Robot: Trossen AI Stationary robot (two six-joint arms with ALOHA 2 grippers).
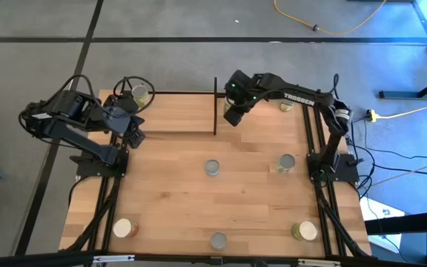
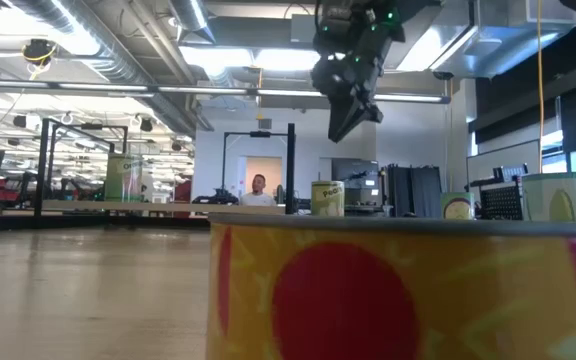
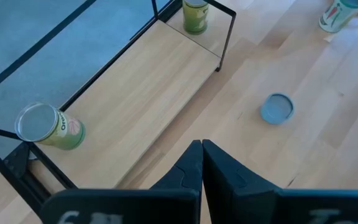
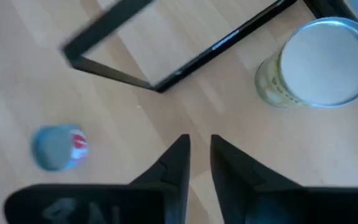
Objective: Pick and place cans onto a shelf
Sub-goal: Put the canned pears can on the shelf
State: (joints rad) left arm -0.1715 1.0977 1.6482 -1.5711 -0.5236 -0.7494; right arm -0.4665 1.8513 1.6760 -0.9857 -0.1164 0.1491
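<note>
The shelf [image 1: 169,111], black posts around a light board, stands at the table's far left. One can [image 1: 138,93] stands on its left end. Another can [image 3: 194,15] stands on the table just past its right end and shows silver-topped in the right wrist view [image 4: 319,62]. My right gripper [image 4: 199,140] hangs slightly open just past the shelf's right end [image 1: 232,115], high over that can [image 2: 326,197], with nothing between its fingers. My left gripper [image 3: 202,149] is shut and empty, raised by the shelf's left end [image 1: 133,133].
Loose cans stand on the tabletop: a blue-topped one in the middle [image 1: 212,167], one to its right [image 1: 285,163], and three along the near edge [image 1: 122,228], [image 1: 218,239], [image 1: 305,231]. Another can [image 1: 284,106] shows under the right arm. A person is in the room beyond [image 2: 258,188].
</note>
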